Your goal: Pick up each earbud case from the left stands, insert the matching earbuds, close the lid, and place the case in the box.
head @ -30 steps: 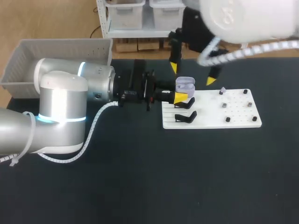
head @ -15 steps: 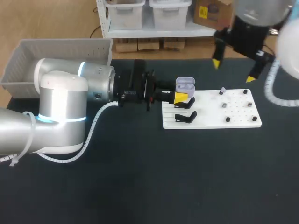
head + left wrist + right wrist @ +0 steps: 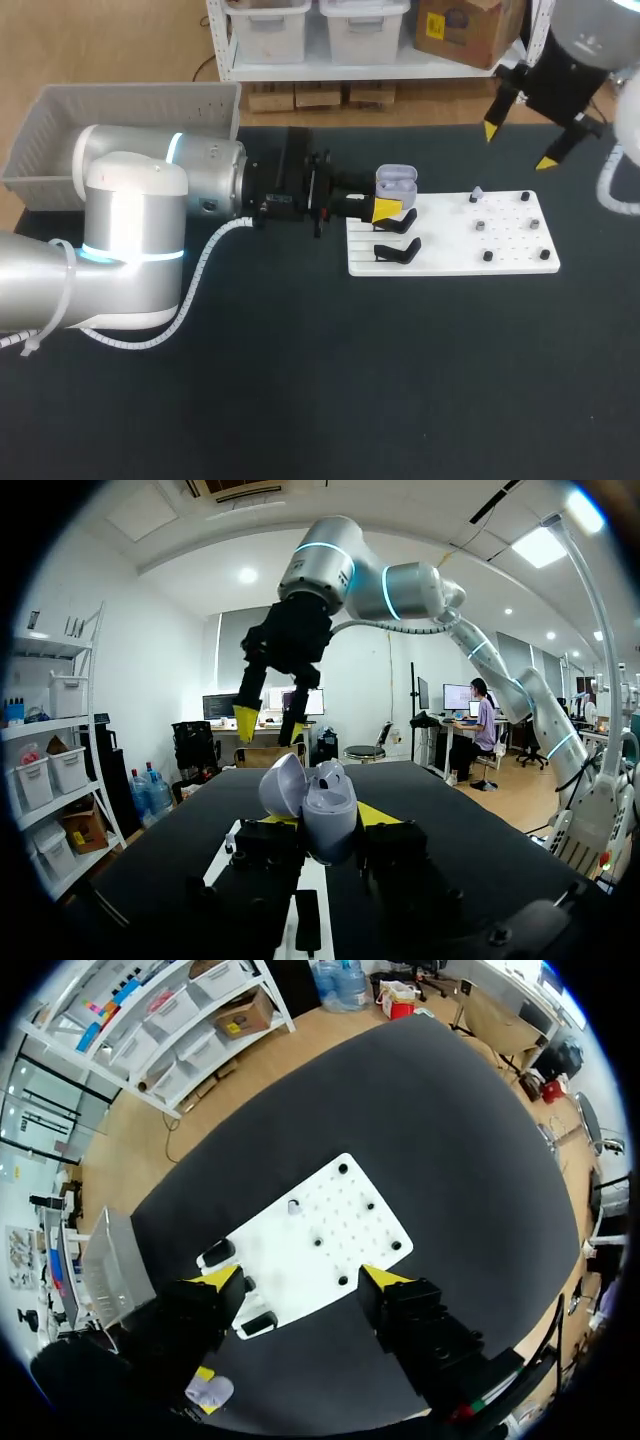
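White flat plastic board [image 3: 455, 262] lies on black table [image 3: 400, 380], R of centre. On board's L end: two black angled stands [image 3: 397, 220], one behind the other. Lilac rounded earbud case [image 3: 396, 182], lid up, sits over board's rear-L corner, btwn fingers of left gripper [image 3: 386, 208], touched on both sides. L arm comes in from board's L. Board's R half: small black pegs [image 3: 488, 256] spread out, w/ one small pale earbud [image 3: 477, 193] nr rear edge. Right gripper [image 3: 518, 146] hangs above & behind board's rear-R corner, fingers apart. Grey perforated plastic box [image 3: 130, 95] sits well L of board, behind L arm.
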Available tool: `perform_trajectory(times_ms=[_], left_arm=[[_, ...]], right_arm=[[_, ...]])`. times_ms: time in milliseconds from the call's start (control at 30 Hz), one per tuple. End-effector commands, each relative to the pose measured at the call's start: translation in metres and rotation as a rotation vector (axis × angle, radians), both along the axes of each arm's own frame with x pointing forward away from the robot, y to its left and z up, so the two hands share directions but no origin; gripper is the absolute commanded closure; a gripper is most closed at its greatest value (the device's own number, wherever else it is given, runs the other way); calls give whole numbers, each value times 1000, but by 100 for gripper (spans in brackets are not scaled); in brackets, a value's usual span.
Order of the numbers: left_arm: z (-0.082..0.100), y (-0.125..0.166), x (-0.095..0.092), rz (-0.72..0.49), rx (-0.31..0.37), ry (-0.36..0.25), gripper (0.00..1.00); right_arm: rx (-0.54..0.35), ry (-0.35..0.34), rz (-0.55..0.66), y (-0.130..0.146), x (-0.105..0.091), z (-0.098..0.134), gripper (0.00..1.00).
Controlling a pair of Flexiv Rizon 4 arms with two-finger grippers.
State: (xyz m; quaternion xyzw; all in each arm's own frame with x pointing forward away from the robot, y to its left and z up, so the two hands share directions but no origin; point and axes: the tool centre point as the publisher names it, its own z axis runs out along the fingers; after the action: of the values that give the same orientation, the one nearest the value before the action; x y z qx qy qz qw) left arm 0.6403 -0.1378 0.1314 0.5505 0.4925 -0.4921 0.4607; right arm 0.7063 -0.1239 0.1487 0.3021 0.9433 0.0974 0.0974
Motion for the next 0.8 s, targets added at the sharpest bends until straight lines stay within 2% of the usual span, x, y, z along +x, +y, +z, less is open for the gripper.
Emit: perform_trajectory(times_ms=[33,133,200,800], left_arm=[[-1,0,-1,4,-3,-3,100],[-1,0,-1,4,-3,-3,100],[-1,0,-1,4,-3,-3,100],[-1,0,-1,4,-3,-3,100]], right_arm=[[3,99,-1,4,26,-20,26],[39,129,-12,1,31,-31,21],[58,148,-15,0,33,-37,0],[58,148,-15,0,33,-37,0]])
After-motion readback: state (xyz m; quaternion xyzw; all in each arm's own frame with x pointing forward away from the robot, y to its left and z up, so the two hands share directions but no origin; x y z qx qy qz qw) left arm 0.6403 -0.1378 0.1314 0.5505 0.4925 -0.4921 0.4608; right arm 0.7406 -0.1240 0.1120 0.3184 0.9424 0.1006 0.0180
